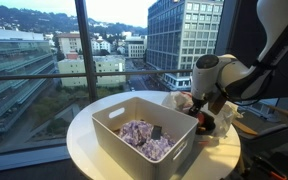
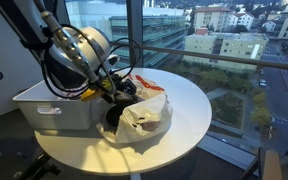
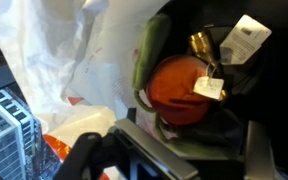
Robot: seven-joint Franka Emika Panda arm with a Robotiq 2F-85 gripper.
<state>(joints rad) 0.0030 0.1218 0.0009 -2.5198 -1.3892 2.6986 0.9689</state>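
Window: glass wall (image 1: 44, 60) behind the table, with city buildings and trees far below.
Table: round white table (image 2: 199, 110) just beside the glass; it carries everything else listed here.
Arm: robot arm (image 1: 246, 72) bends down over the side of the table where the bags lie, and its cables loop close above them in an exterior view.
Bin: white bin (image 1: 109, 125) stands on the table just beside the bags; a city building shows through the glass at the lower left corner of the wrist view.
White plastic bag: white plastic bag (image 2: 144, 115) lies crumpled on the table, touching the dark bag and partly draped over it. In the wrist view it fills the upper left and crowds the way in from that side.
Dark bag: dark bag (image 3: 234, 95) lies against the bin's outer wall, under the gripper, mouth open towards the wrist camera.
Cloth: purple and white cloth (image 1: 144, 140) is heaped inside the bin with a small dark object (image 1: 157, 131) on top.
Pincer: gripper (image 3: 169, 138) hangs just above the dark bag, released; its fingers stand wide apart and clasp nothing.
Round thing: orange-red round thing (image 3: 174, 85) sits in the dark bag's mouth, near the fingers but apart from them.
Large tag: white tag (image 3: 246, 35) lies on the dark bag at the upper right.
Small tag: pale tag (image 3: 209, 88) rests against the round thing.
Clasp: gold clasp (image 3: 202, 45) sits just above the round thing.
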